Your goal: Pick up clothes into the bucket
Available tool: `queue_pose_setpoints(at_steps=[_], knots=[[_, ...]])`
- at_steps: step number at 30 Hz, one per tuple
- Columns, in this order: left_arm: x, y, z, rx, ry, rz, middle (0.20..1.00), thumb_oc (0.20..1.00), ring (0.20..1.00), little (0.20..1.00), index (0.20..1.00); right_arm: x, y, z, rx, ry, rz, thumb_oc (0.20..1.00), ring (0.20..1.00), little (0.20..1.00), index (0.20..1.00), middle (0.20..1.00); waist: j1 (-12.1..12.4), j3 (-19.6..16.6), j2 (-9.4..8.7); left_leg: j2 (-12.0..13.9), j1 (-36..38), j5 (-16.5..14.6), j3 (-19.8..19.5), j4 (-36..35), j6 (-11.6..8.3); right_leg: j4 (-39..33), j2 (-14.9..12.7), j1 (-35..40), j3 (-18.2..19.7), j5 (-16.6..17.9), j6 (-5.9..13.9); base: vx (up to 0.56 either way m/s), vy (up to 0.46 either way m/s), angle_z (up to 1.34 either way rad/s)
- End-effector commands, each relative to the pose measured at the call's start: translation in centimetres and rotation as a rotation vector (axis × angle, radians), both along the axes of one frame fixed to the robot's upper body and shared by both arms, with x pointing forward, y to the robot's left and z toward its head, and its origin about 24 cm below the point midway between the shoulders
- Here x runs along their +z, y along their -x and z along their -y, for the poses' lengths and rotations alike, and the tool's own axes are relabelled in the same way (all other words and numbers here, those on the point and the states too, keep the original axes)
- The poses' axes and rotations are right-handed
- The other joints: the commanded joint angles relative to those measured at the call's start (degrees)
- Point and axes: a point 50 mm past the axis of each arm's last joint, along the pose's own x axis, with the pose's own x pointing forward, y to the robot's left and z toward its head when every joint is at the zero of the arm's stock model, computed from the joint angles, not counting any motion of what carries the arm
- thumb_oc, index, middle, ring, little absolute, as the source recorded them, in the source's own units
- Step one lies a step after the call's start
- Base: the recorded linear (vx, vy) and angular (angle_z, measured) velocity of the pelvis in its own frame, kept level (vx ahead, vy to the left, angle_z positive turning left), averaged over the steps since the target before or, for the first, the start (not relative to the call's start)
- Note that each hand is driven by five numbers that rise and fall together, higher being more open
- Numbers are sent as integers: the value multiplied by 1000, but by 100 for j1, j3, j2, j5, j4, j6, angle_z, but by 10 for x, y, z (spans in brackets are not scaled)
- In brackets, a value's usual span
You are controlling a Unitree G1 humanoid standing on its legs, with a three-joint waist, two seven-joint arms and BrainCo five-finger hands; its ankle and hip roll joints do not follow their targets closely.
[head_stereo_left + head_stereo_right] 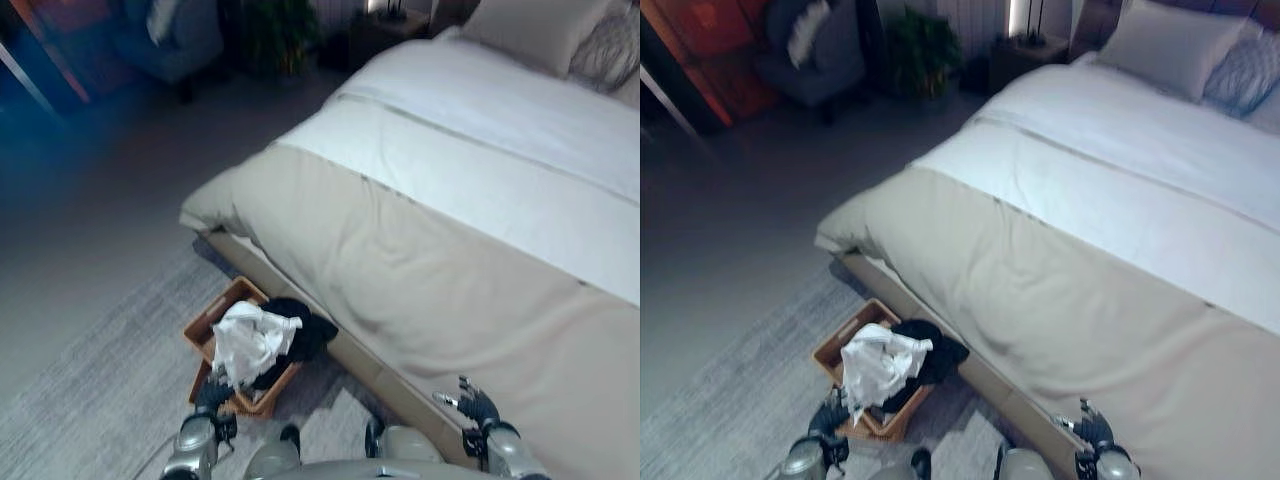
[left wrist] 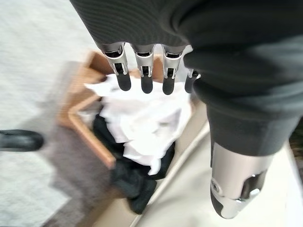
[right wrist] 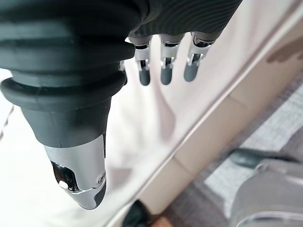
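Clothes (image 1: 250, 342) piled in basket (image 1: 212, 318) by bed (image 1: 450, 270).
L hand (image 2: 142, 71) above pile, fingers straight, empty; R hand (image 1: 478, 406) over bed, fingers apart, empty.

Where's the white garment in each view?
Left eye view: white crumpled garment heaped in the brown wooden basket, lower left.
Right eye view: same heap, lower left.
Left wrist view: centre, past the left hand.
Right wrist view: absent.
Shared landmark: the black garment beside it.
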Motion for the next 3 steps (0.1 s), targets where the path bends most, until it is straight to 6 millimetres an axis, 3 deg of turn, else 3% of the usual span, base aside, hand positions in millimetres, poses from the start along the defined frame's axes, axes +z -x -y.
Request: queue_pose_setpoints(at_steps=[1,3], knots=[[-3,7,-4,-82,-38,-55,1000,1000,1000,1000,1000,0,-2,0,-45,-49,18,1000,1000,1000,1000,1000,46,-66,-203,-228,-110,155,66,69,-24,-638,-93,344,95,395,222,75,-8,0],[-8,18,-1,-117,-53,-110,1000,1000,1000,1000,1000,-3,2,-7,-36,-68,1,1000,1000,1000,1000,1000,58,-141,-214,-211,25,160,80,-27,-24,-712,-79,465,85,402,219,49,-5,2]])
